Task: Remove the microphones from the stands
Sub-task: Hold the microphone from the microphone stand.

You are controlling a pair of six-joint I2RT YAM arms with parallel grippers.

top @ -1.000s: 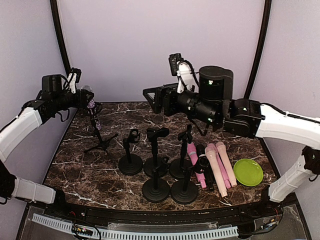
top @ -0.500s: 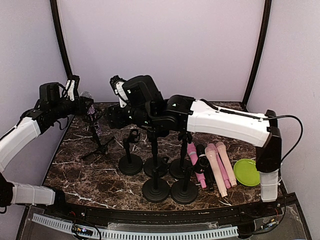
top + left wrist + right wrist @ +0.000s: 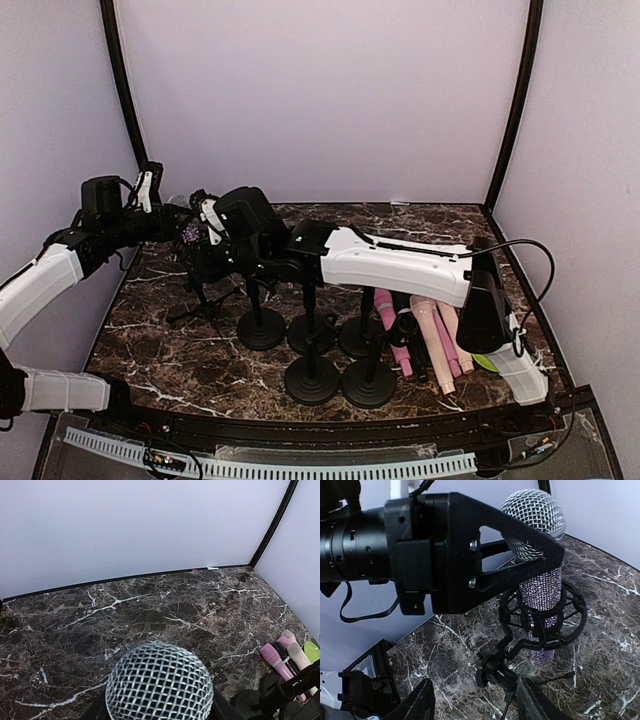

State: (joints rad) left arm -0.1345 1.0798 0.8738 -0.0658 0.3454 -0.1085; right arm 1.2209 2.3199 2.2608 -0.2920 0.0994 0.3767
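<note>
Microphone (image 3: 540, 597) (glitter body, mesh head) stands upright in the stand (image 3: 506, 611) at far left; probably rigid, light, slightly slippery. Left gripper (image 3: 183, 227) pinches its neck under the mesh, a sound hold; right gripper (image 3: 477, 705) is close beside it, fingers half open.

The white-and-black left arm (image 3: 40, 285) reaches in from the left edge, its black left gripper (image 3: 180, 226) level and clamped in a grip. The white-and-black right arm (image 3: 390, 265) stretches leftward across mid-frame, its black right gripper (image 3: 475, 705) parted.
</note>
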